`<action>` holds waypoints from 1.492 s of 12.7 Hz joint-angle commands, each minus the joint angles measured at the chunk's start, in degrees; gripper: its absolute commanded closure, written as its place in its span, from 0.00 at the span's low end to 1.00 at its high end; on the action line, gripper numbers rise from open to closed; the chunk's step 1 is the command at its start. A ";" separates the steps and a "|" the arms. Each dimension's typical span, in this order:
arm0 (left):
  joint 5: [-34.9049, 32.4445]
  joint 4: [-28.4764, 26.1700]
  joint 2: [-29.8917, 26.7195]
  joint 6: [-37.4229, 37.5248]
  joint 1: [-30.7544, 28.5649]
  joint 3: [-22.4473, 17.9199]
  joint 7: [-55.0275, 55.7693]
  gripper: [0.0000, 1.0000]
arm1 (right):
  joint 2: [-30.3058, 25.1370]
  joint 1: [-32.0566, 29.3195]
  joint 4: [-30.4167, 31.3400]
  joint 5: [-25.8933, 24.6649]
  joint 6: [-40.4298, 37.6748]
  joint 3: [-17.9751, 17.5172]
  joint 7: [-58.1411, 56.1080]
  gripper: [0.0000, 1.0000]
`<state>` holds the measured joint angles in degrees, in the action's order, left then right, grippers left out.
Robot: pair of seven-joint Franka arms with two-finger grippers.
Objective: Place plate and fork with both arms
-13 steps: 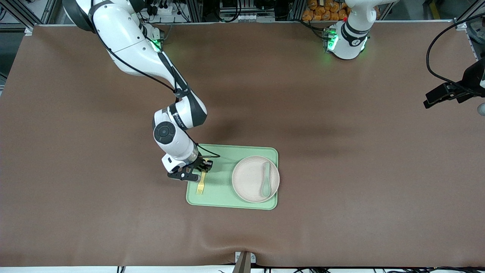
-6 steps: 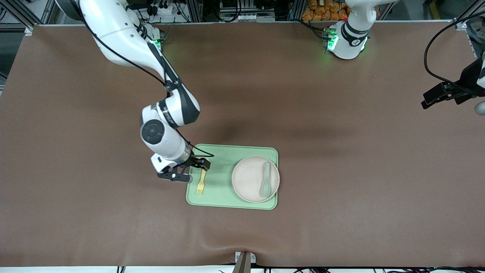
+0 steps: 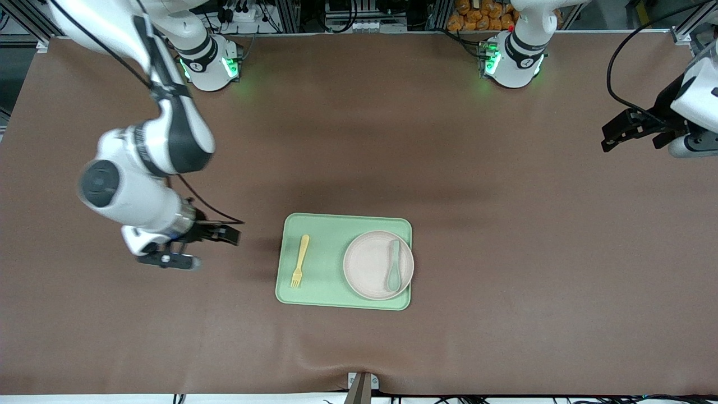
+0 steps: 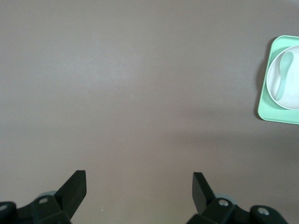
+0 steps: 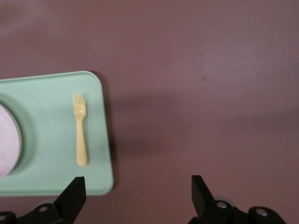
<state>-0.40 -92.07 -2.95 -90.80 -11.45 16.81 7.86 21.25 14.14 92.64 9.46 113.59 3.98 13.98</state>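
The off-white plate (image 3: 370,265) sits on the light-green tray (image 3: 331,286), at the end toward the left arm. The pale-yellow fork (image 3: 300,261) lies flat on the tray's other end; it also shows in the right wrist view (image 5: 81,128). My right gripper (image 3: 224,235) is open and empty, over bare table beside the tray toward the right arm's end. My left gripper (image 3: 614,134) is open and empty, high over the table's left-arm end. The plate (image 4: 292,88) shows at the edge of the left wrist view.
A grey-green spoon (image 3: 394,268) lies in the plate. The brown table mat (image 3: 505,252) surrounds the tray. A small metal bracket (image 3: 362,387) sits at the table's near edge.
My right gripper has let go of the fork, now lying on the tray, and has drawn away toward the right arm's end. My left gripper has shifted slightly.
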 commanded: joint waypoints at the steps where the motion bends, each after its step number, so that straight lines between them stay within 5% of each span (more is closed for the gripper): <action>1: -0.74 0.49 -1.00 1.15 -0.32 0.68 -1.01 0.00 | -7.95 -6.56 2.20 -0.67 -8.17 -1.26 -6.57 0.00; 7: 0.14 1.28 -2.06 1.15 -1.03 -1.17 -3.55 0.00 | -21.41 -12.02 0.71 -8.04 -26.37 -4.05 -8.54 0.00; 19: 0.93 1.37 -2.06 4.84 -1.29 -1.35 -4.70 0.00 | -21.95 -13.88 -1.58 -7.96 -29.12 -3.63 -12.13 0.00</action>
<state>0.07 -91.15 -4.34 -87.42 -12.30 15.00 4.30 -0.87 1.08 91.94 1.95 84.72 0.95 4.02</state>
